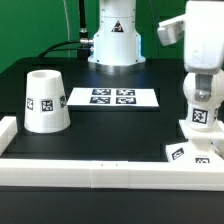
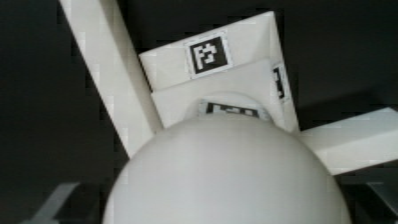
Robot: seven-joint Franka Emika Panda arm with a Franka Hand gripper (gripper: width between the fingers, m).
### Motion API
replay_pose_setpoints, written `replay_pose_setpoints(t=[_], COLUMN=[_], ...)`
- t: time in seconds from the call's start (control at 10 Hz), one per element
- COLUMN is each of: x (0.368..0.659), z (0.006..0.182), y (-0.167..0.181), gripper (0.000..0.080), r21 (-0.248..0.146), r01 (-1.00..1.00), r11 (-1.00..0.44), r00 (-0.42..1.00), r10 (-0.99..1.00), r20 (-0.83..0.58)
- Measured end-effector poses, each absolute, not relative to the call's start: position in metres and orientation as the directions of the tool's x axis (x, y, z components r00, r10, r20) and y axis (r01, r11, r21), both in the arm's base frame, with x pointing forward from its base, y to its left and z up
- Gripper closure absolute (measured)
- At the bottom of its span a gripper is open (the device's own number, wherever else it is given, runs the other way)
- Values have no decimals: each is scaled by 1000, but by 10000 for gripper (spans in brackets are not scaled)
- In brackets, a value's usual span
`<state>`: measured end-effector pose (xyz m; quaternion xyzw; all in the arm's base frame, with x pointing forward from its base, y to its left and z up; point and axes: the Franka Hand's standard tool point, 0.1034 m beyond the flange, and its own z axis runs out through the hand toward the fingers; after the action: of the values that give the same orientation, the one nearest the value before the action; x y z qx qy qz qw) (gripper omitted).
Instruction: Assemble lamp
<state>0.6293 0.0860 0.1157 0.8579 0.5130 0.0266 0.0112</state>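
Bulb (image 1: 201, 104), white plastic, round-headed, tagged, upright directly beneath white gripper (image 1: 200, 78), above squat angular white base (image 1: 190, 152) at exterior view's right. Fingers open or closed on bulb, cannot tell. Tapered white cup-like shade (image 1: 45, 101) well apart, beside marker board (image 1: 111, 97).

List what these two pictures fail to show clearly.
1) Hand, exterior view: one grey finger stands out against the white bulb, but the other cannot be seen.
2) Base, exterior view: cut off by the picture's right edge; contact with the bulb is unclear.
3) Wrist view: the blurred bulb fills the lower middle, hiding part of the base.
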Motion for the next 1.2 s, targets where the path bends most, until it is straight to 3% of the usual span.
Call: replay_pose_setpoints(t=[0.2, 0.7, 1.2], x=[629, 630, 631], z=[116, 116, 116], y=[85, 85, 82], gripper=[221, 219, 219], r21=[22, 5, -41], r01=[769, 549, 109], r11=[-639, -836, -993], r00=[637, 834, 992], r10=[769, 548, 105], r20=[54, 61, 76])
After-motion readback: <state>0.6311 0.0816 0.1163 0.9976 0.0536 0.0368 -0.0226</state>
